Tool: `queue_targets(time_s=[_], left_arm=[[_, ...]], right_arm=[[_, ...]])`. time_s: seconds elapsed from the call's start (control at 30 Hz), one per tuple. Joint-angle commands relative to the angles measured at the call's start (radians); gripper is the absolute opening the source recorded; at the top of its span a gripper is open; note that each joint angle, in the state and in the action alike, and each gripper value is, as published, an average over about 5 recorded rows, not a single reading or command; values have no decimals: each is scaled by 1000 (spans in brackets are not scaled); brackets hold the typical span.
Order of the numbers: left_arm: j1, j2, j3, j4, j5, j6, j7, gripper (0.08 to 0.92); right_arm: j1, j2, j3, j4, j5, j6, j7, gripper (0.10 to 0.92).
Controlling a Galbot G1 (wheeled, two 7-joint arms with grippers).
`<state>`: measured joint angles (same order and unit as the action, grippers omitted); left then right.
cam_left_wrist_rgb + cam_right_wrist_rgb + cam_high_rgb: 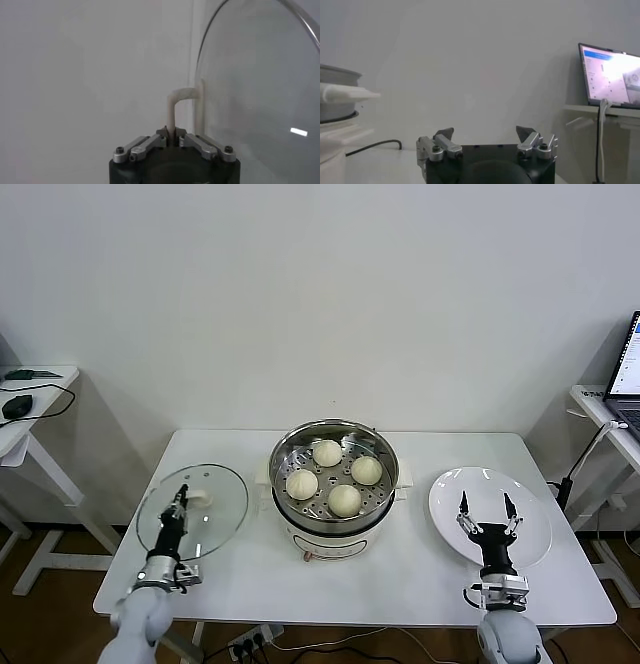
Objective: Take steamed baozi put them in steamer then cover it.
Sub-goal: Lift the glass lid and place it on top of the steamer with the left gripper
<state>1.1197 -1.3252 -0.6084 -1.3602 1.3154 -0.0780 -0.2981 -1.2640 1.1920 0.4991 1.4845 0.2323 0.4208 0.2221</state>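
Steamer [334, 484] stands at the middle of the worktop [400, 574], on its white cooker base. Four baozi [345, 500] lie on its perforated floor, spaced apart, none stacked. The basket is uncovered.

Cover [193, 511] is toward the worktop's left edge, well apart from the steamer. The glass is lying flat, its white handle [176, 107] standing out from the centre.

Left gripper [181, 502] is at the cover, on its near side. Its fingers [161, 138] are together, clamped on the handle; the left wrist view shows the handle's white bar running straight into the closed fingertips.

Right gripper [488, 511] hangs over the plate [530, 524] near the worktop's right edge. Its fingers [443, 136] stand wide apart and hold nothing. The plate is bare where visible.

Surroundings: a side table [30, 409] to the left of the worktop carries a dark object and a cable. A laptop [610, 75], screen lit, sits on another table to the right. A black cable [375, 145] lies on the worktop beside the cooker base, seen in the right wrist view.
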Motion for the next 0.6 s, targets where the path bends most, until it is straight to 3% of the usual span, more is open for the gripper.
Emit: queue_targets(time_s=[0.03, 0.27, 0.4, 0.6], left_arm=[[83, 113, -108, -336, -106, 31, 41, 191], [103, 151, -68, -608, -256, 139, 145, 191], [68, 134, 72, -712, -326, 232, 193, 191], [-27, 98, 319, -764, -325, 379, 261, 191]], right_arm=[[4, 3, -1, -1, 1, 3, -2, 823], [-3, 3, 7, -6, 1, 8, -4, 823], [-3, -2, 12, -3, 6, -3, -2, 823], [-2, -11, 21, -5, 22, -33, -4, 823]])
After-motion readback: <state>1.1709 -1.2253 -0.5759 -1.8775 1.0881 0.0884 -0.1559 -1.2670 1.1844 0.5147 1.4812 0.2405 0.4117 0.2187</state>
